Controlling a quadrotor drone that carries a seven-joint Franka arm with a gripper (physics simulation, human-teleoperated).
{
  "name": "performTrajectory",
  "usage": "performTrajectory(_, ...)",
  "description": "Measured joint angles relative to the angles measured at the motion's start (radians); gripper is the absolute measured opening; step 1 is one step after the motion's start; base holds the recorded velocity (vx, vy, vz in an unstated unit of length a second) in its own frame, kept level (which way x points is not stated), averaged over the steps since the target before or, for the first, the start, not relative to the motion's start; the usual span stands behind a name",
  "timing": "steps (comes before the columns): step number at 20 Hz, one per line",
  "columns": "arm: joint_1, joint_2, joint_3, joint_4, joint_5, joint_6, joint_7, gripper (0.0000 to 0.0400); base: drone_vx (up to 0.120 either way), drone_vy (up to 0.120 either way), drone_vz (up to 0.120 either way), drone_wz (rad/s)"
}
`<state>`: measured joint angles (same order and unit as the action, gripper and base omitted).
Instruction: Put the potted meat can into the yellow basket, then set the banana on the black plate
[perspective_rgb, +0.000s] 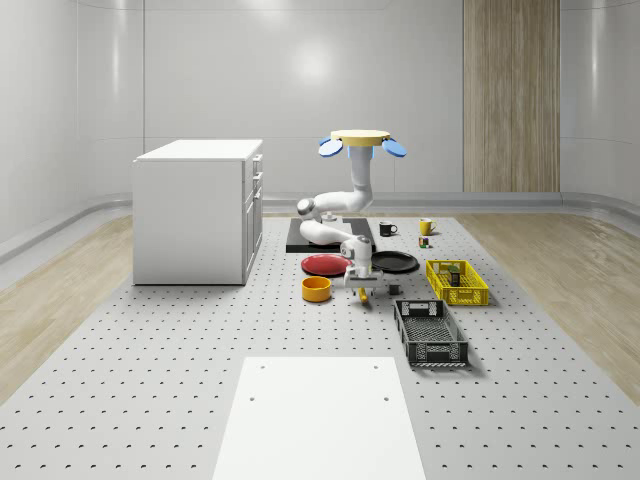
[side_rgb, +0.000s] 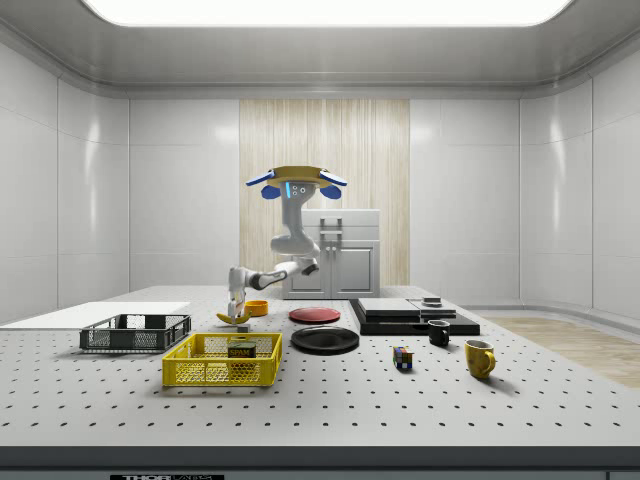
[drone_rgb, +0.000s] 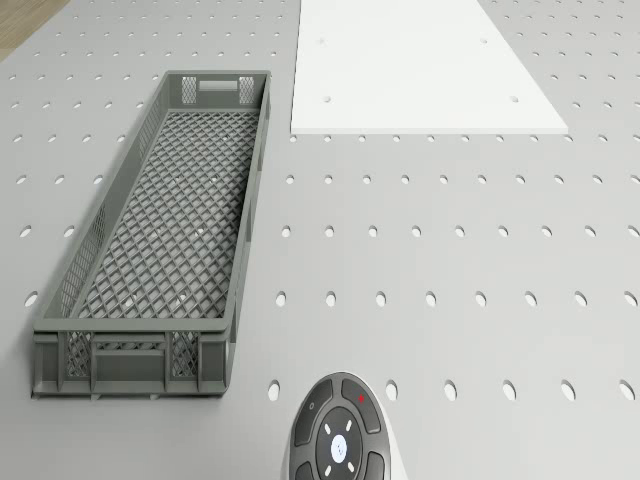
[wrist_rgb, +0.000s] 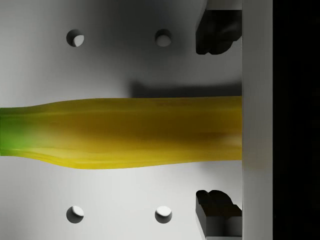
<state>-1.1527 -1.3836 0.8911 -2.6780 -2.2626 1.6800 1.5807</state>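
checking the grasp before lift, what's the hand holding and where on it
Nothing is held yet. The hand is down over the banana, one finger on each side of its middle with gaps showing. The drone hovers above.

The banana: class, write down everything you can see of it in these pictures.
The banana is yellow, shading to green at its stem end, smooth-skinned and unpeeled. It lies flat on the perforated grey table, between the orange bowl and the grey crate. The hand is down over it with a dark fingertip apart on either side.
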Motion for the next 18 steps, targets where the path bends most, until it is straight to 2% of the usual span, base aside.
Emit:
performTrajectory(3,0.000,0.005,-0.009,0.007,-0.009,0.002,-0.003,0.0400,0.000,0.000,0.000,0.000)
performTrajectory(4,0.001,0.007,-0.011,0.008,-0.012,0.003,-0.003,0.0345,0.000,0.000,0.000,0.000)
performTrajectory(6,0.002,0.010,-0.014,0.010,-0.015,0.002,-0.005,0.0268,0.000,0.000,0.000,0.000)
performTrajectory(9,0.004,0.014,-0.017,0.012,-0.019,0.000,-0.007,0.0206,0.000,0.000,0.000,0.000)
performTrajectory(18,0.018,0.026,-0.015,0.005,-0.029,-0.019,-0.025,0.0197,0.000,0.000,0.000,0.000)
